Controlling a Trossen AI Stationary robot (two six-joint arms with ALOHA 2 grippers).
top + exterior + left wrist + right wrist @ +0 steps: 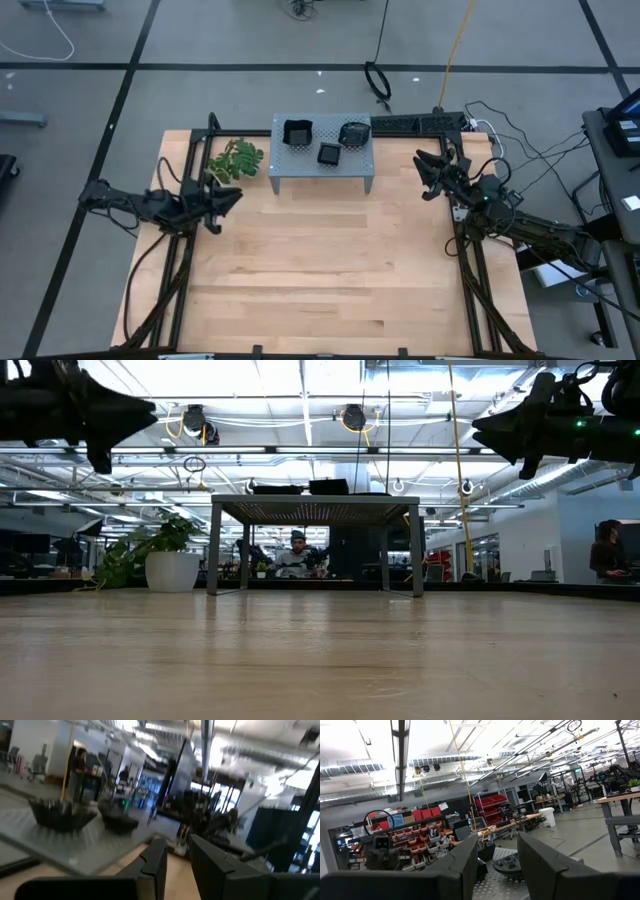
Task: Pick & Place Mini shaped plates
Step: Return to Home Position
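We see the left pincer (232, 197) up in the air over the left side of the table (320, 290). Its two fingers have a small gap between them and hold nothing. The right pincer (426, 172) hangs over the right side. Its fingers are apart too, with nothing in them. The mini plates (329, 154) are not in either pincer. They sit in three black spots on top of the grey stand (300, 164). The stand is between the two pincers, a bit farther back than both. The green sprig (236, 160) lies close to the left pincer, between it and the stand.
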